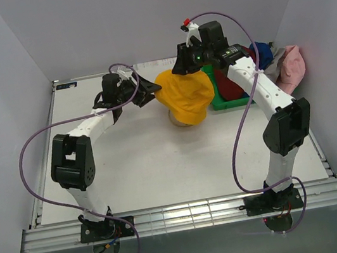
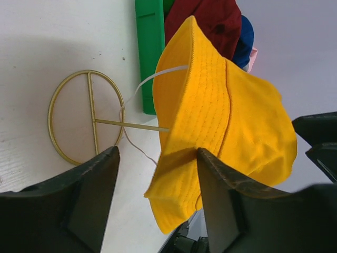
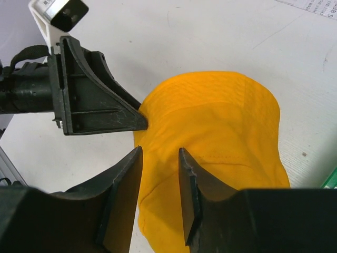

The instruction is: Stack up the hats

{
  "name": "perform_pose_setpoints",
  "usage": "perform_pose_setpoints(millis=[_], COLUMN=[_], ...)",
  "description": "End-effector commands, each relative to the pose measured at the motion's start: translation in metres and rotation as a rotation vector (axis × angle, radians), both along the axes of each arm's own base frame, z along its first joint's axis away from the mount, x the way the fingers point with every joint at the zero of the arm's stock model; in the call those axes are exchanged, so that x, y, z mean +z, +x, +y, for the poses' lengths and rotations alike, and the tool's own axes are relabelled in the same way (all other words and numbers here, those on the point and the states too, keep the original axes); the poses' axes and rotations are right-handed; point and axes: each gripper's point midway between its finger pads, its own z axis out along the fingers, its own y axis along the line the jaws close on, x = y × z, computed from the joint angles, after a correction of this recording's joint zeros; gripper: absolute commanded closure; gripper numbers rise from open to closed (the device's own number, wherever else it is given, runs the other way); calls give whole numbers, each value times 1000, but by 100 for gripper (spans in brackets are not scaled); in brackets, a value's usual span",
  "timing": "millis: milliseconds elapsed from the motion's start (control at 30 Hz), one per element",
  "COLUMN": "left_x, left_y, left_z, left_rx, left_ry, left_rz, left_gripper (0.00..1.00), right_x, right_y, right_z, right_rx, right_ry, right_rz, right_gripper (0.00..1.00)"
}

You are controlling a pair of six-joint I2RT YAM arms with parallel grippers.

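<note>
**Operator:** Report the layout, largest item first.

**Technician:** The white surface (image 1: 162, 166) carries everything. At its far right sits the green bin (image 1: 219, 102). The yellow hat (image 1: 184, 95) is at the far centre, just left of the bin. It is draped over the post of the gold wire stand (image 2: 131, 125), and the stand's ring base lies flat on the surface.

**Operator:** Locate the other hats.

**Technician:** 4 more are visible. The dark red hat (image 1: 230, 88) is in the bin. The blue hat (image 1: 264, 53) is at the bin's far right side, partly hidden by the right arm. The pink hat (image 1: 292, 68) rests against the right wall, beyond the bin. A grey hat is between the blue and pink ones.

**Operator:** State of each tool.

**Technician:** The left tool (image 2: 157, 158) is spread wide. Its tip meets the left brim of the yellow hat, and the brim hangs between the jaws without being pinched. The right tool (image 3: 159, 153) is directly above the crown with a narrow gap between its jaws. Yellow fabric shows through that gap, and nothing appears to be clamped.

**Operator:** Progress assessment.

**Technician:** Judged early. 1 hat is at the stacking position and appears to be in the process of being seated. Neither tool is carrying a hat. The 4 hats at the right have yet to be brought over and placed on the yellow one, so most of the task remains.
</note>
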Motion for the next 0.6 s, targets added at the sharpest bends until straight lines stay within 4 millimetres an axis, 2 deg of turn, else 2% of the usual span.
perform_pose_setpoints(millis=[0, 33, 67, 300, 400, 533, 567], left_x=[25, 24, 23, 16, 12, 2, 0], left_y=[3, 3, 4, 5, 6, 8, 8], left_z=[-8, -8, -9, -7, -7, -7, -6], left_rx=[-20, -18, -18, -7, -2, 3, 6], left_ry=[-42, -41, -40, -28, -24, -16, -14], left_rz=[-59, -57, -56, -46, -34, -10, -3], left_gripper=[32, 34, 43, 73, 82, 100, 100], right_x=[25, 25, 24, 25, 24, 27, 28], right_y=[3, 3, 3, 2, 2, 3, 3], right_z=[2, 2, 2, -2, -3, -6, -7], right_rx=[-1, -4, -4, -22, -29, -41, -48], right_ry=[15, 14, 9, -2, -10, -19, -24], right_rz=[-63, -62, -62, -66, -62, -68, -71], right_gripper=[60, 60, 60, 60, 60, 60, 60])
